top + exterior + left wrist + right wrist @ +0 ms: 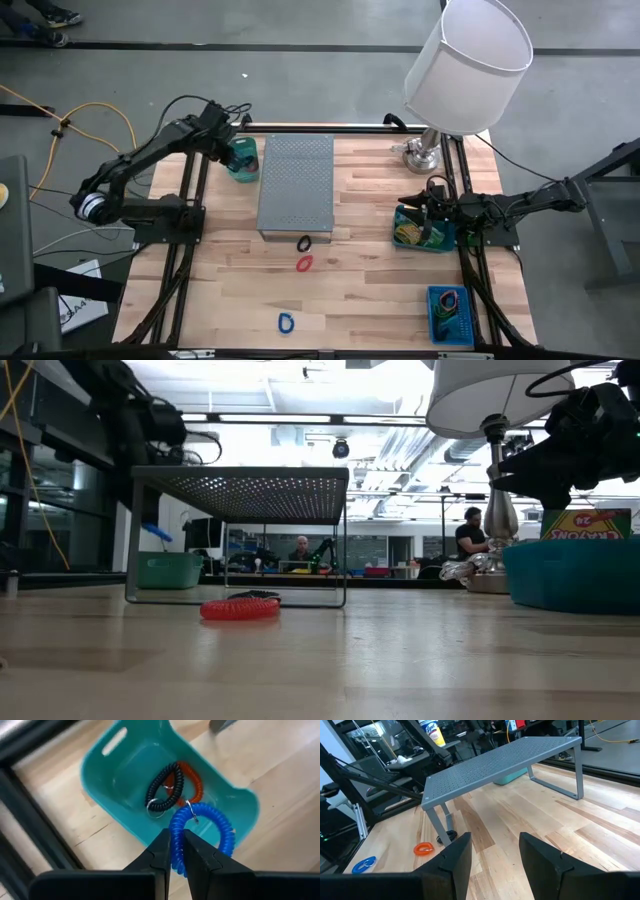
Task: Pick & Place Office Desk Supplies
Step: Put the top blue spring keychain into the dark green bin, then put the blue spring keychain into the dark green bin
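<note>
Above the teal bin by the table's far-left edge, we are pinching a blue coil in our left gripper, its loop hanging downward; our right gripper is waiting partly open.

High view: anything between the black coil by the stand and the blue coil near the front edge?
One thing: the red coil, just below the black coil; bare wood down to the blue coil.
</note>
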You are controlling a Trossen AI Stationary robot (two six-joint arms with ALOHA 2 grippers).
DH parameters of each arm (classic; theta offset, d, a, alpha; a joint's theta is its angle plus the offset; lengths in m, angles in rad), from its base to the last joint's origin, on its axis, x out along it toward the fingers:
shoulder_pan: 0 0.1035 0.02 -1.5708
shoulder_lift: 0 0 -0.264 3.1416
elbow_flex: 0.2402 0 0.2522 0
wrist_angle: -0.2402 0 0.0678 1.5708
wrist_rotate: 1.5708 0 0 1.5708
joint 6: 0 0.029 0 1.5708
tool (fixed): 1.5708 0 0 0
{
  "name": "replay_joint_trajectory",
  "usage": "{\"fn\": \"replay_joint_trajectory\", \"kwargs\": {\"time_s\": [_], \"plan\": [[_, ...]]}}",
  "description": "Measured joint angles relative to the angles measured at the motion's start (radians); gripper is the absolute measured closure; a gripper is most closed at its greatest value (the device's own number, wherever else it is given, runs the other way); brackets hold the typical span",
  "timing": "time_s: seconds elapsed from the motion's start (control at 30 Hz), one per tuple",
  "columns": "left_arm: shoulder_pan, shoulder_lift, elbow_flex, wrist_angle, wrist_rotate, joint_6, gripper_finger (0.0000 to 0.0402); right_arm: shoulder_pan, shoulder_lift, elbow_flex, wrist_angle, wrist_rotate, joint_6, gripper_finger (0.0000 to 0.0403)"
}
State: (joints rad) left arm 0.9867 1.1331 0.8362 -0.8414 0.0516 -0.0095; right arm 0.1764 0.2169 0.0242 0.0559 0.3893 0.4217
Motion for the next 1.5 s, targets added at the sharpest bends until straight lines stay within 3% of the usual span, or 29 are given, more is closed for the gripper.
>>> {"fn": "replay_joint_trajectory", "kwargs": {"time_s": [0.47,0.7,1.0,1.33,1.5], "plan": [[-0.02,0.217,-0.003,0.051,0.001,-0.026,0.037,0.0,0.0,0.0,0.0,0.0,0.0,0.025],[-0.02,0.22,-0.003,0.073,0.001,-0.04,0.0366,0.0,0.0,0.0,0.0,0.0,0.0,0.025],[-0.02,0.22,-0.003,0.073,0.001,-0.038,0.0331,0.0,0.0,0.0,0.0,0.0,0.0,0.025],[-0.02,0.217,-0.002,0.072,0.0,-0.036,0.0328,0.0,0.0,0.0,0.0,0.0,0.0,0.025],[-0.004,0.158,0.012,0.073,0.0,-0.028,0.0328,0.0,0.0,0.0,0.0,0.0,0.0,0.025]]}}
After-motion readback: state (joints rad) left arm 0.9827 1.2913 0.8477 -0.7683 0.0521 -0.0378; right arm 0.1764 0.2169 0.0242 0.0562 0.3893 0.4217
